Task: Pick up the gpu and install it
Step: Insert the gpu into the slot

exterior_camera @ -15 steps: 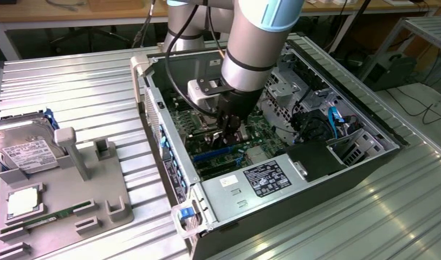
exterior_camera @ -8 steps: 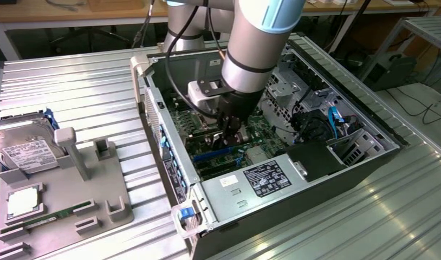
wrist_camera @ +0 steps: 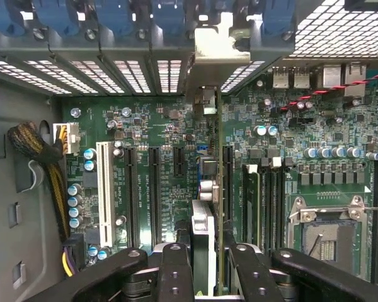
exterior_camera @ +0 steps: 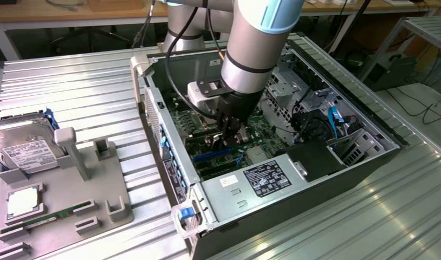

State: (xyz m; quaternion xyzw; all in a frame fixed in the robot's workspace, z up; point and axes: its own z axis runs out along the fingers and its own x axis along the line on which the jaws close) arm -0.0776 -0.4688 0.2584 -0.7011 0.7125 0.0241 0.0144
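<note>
My gripper (exterior_camera: 230,136) is lowered inside the open computer case (exterior_camera: 365,116), just above the green motherboard (exterior_camera: 260,130). In the wrist view the gripper (wrist_camera: 206,259) is shut on the gpu (wrist_camera: 203,229), which I see edge-on between the two black fingers (wrist_camera: 176,264). The card stands upright over a black expansion slot (wrist_camera: 227,182) near the middle of the motherboard (wrist_camera: 176,126). Its silver bracket (wrist_camera: 211,47) reaches the case's rear slot openings (wrist_camera: 123,72). Whether the card's edge sits down in the slot is hidden.
A grey fixture tray (exterior_camera: 69,189) at the exterior view's left carries a hard drive (exterior_camera: 21,151), a green memory stick (exterior_camera: 51,216) and a square chip (exterior_camera: 24,201). Inside the case are the power supply (exterior_camera: 267,179), a drive cage (exterior_camera: 354,149), a white slot (wrist_camera: 104,189), a cable bundle (wrist_camera: 38,145) and the processor socket (wrist_camera: 327,233).
</note>
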